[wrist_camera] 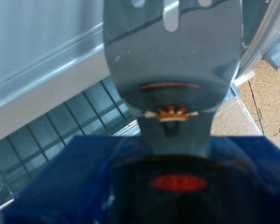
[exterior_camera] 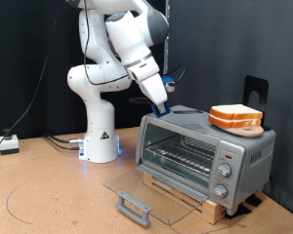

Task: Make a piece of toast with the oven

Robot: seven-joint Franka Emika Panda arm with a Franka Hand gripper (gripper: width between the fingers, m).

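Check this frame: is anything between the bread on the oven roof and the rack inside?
Nothing visible blocks it. The oven has its glass door dropped fully open, exposing the wire rack. The toast lies on the roof toward the exterior view's right; the gripper, holding a spatula, hovers at the roof's left end.

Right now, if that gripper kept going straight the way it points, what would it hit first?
Probably the top of the oven: the gripper points down at its top edge on the exterior view's left, holding a black-handled spatula. The spatula blade would likely touch first, though depth is unclear.
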